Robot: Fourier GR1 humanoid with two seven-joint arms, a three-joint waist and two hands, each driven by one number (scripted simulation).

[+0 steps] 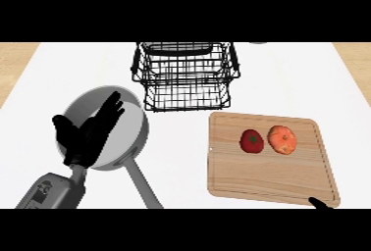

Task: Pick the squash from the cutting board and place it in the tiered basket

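**A:** Head view first. Where is the squash?

**B:** The squash (282, 139) lies on the cutting board (261, 179), in its upper half and a little right of the middle. It is orange and rounded. A red fruit (251, 141) with a dark stem spot lies just beside it, on its left; I cannot tell whether the two touch.

**A:** And the board itself?

**B:** It lies flat on the white desk (181, 147), long side running away from the robot.

**A:** Where is the tiered basket?

**B:** The tiered basket (185, 73) is black wire. It stands beyond the board's far left corner, apart from the board.

**A:** What about the left hand?

**B:** The left hand (83, 142) is well to the left of the board, over a grey pan (129, 135). Its fingers (109, 110) are straight and close together, pointing up and away, and hold nothing. The grey forearm (51, 191) comes in from the lower edge behind it. The pan's handle (145, 188) runs towards the robot, between the forearm and the board.

**A:** And the right hand?

**B:** Only a black tip of the right hand (317, 202) shows, at the board's near right corner. Whether it is spread or closed I cannot tell. It is well apart from the squash.
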